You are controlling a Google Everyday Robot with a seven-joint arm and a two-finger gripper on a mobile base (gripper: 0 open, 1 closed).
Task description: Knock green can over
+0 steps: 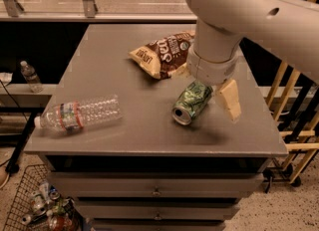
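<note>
The green can (191,102) lies tipped on its side on the grey table (109,60), right of centre, with its silver top facing the front left. My gripper (205,86) hangs right over it at the end of the big white arm. Its fingers are spread open: one pale finger (228,99) stands just right of the can, and the other shows near the chip bag, behind the can. The can lies between them, and neither finger clamps it.
A brown chip bag (162,52) lies behind the can. A clear plastic water bottle (79,113) lies on its side at the front left. Drawers sit under the table. A wire basket (30,205) stands on the floor at lower left, and wooden rails (294,120) at right.
</note>
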